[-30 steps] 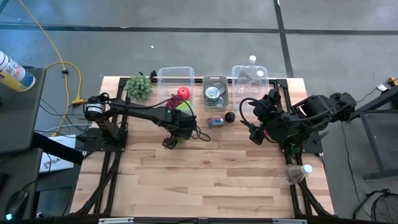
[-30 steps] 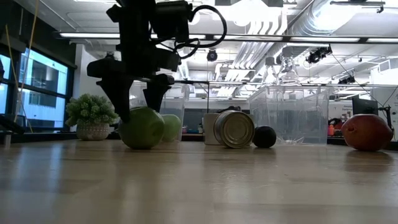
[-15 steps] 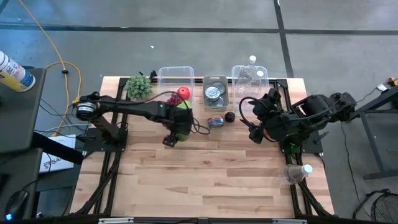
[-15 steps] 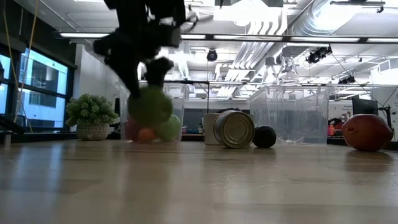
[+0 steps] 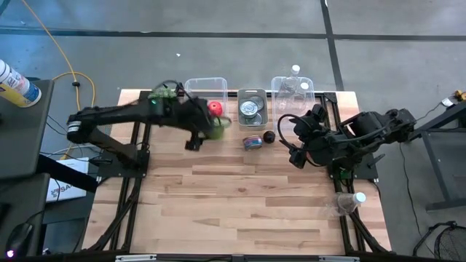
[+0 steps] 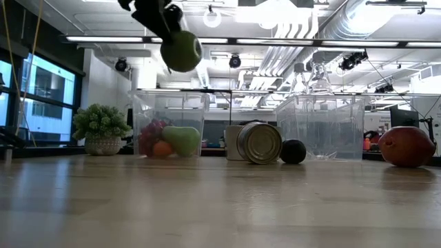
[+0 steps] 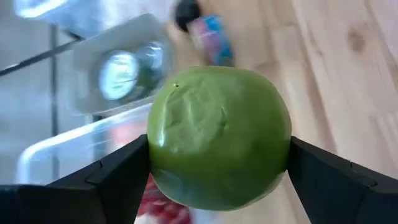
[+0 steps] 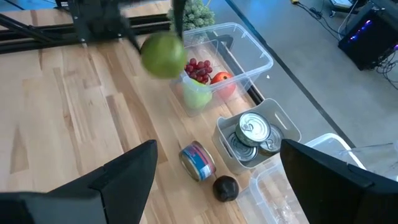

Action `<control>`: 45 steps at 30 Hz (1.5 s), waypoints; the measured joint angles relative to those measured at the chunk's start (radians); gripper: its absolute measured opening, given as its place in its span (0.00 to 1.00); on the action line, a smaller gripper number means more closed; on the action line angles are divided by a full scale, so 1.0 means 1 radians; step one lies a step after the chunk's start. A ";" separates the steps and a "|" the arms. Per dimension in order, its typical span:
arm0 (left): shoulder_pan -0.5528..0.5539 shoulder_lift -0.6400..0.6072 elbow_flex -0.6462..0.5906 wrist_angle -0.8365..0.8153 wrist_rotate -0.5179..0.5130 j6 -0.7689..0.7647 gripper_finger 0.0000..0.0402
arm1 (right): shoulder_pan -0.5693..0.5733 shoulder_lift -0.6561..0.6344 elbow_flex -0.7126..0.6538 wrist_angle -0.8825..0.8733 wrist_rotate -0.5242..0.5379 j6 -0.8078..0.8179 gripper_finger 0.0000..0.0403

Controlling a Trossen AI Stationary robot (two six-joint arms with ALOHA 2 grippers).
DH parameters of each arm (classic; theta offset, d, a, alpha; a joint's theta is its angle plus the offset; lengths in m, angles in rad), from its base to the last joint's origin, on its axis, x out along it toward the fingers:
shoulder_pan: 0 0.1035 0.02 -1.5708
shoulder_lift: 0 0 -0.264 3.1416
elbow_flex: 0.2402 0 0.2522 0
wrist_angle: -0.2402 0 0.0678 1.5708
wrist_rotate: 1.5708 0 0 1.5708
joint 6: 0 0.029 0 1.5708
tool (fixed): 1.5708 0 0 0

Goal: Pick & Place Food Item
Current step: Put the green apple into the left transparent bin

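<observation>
left tool (image 6: pixel 167 24) clamped on green apple (image 6: pixel 181 51), up high over the bench (image 5: pixel 247 196) nr the clear bin (image 5: pixel 195 90). right tool (image 5: pixel 294 151) wide open w/ nothing in it, parked by the can (image 5: pixel 253 141).

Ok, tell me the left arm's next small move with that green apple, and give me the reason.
Probably carry it on over the clear fruit bin before lowering. The left gripper holds the green apple clamped between its fingers, high above the table, close to the bin that already has grapes and other fruit. The right gripper waits open at the right side.
</observation>
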 joint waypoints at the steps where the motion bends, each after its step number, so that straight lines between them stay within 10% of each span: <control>1: 0.028 -0.019 0.000 -0.002 0.001 0.003 0.82 | 0.000 0.001 0.000 0.000 0.000 0.000 0.82; 16: 0.415 -0.015 -0.001 0.004 0.112 -0.104 0.88 | 0.000 0.001 0.000 0.000 -0.002 0.000 0.82; 45: 0.453 -0.010 -0.001 0.053 0.120 -0.160 0.89 | 0.000 0.001 0.000 -0.011 0.003 -0.003 0.82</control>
